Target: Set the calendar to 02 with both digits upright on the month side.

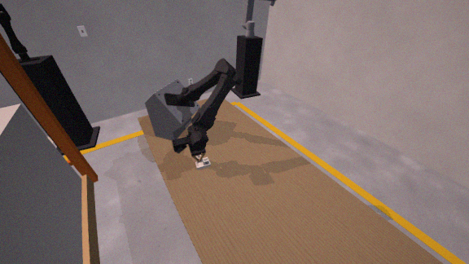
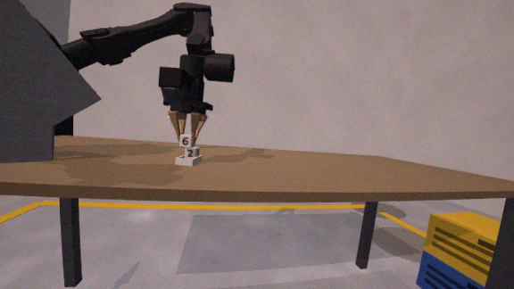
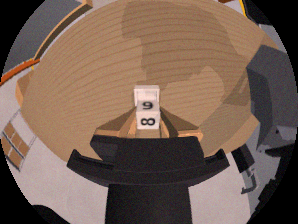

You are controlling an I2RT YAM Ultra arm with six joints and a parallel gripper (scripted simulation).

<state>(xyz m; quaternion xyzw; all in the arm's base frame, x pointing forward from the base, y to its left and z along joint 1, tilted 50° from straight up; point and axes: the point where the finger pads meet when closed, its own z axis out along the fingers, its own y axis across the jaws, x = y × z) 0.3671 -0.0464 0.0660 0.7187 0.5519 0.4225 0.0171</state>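
The arm reaches down over the wooden table (image 2: 312, 176), its pincer (image 2: 187, 134) pointing straight at the tray (image 2: 188, 161). The tan fingers (image 2: 178, 122) are closed on the upper cube (image 2: 186, 141), gripping it by two opposite sides and holding it in the air directly above the tray. In the exterior view this cube shows a 6 on the face toward the camera; in the wrist view the held cube (image 3: 147, 115) shows an 8 on the near face and a 9 or 6 on the face beyond it. The lower cube (image 2: 192, 152) stands in the tray, just under the held one, with a 2 facing the exterior camera. The tray lies flat on the table, near the arm's grey base block (image 1: 164, 112).
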